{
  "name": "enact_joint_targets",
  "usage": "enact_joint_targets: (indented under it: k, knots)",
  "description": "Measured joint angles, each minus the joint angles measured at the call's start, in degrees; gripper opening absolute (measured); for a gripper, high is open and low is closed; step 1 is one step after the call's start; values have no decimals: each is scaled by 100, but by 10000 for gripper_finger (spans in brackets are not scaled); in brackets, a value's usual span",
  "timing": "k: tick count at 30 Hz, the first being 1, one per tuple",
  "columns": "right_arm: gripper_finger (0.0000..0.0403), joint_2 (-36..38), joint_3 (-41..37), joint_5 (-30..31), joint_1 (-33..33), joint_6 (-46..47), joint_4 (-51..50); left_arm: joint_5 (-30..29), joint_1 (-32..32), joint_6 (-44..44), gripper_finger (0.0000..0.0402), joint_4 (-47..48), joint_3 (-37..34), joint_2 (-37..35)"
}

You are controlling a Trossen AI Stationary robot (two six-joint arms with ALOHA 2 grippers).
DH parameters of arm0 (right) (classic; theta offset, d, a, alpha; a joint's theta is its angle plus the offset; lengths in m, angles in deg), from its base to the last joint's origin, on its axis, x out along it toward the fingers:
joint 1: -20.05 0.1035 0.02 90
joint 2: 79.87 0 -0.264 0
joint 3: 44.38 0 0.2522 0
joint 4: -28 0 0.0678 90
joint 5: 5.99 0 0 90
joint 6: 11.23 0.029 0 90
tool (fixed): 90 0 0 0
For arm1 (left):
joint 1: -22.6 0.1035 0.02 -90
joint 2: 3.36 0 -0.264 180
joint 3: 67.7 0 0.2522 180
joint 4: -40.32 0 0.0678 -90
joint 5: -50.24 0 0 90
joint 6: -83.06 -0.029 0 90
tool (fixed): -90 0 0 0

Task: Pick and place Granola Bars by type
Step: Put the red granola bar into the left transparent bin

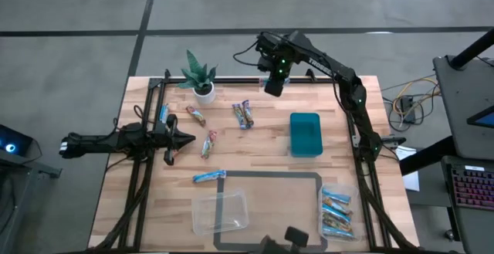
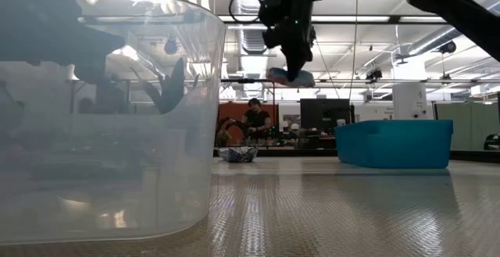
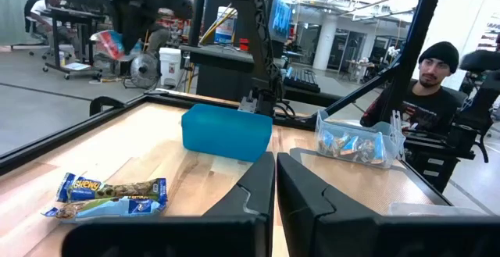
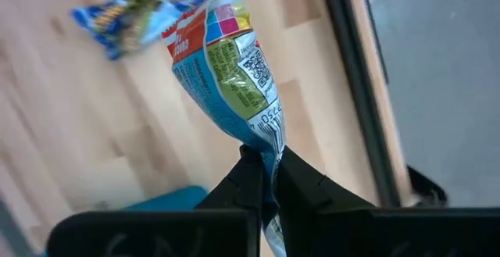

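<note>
The clear tub (image 1: 338, 211) at 5 o'clock already holds several blue bars (image 1: 336, 208); the other tub (image 1: 220, 211) looks empty. The right gripper (image 1: 274, 84), raised at 12 o'clock, pinches 1 blue bar (image 4: 226, 62). About 6 bars (image 1: 245, 115) remain on the bench (image 1: 262, 154). The left gripper (image 1: 181, 138) waits at 9 o'clock, fingers clenched on nothing

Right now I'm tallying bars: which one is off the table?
The blue bar pinched in the right end effector, held above the table's far edge; the other loose bars lie on the wood.
</note>
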Motion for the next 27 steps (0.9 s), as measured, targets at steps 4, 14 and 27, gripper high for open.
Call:
enact_joint_targets:
  k: [4, 14, 27]
  knots:
    - [10, 140, 0, -125, 304, 590, -79, -2, 2, 0, 0, 0, -2, 0]
    - [10, 658, 0, 5, 1328, 2050, -110, -2, 1, 0, 0, 0, -1, -1]
    - [10, 874, 4, 80, 2722, 3681, -129, -2, 2, 0, 0, -1, -2, -2]
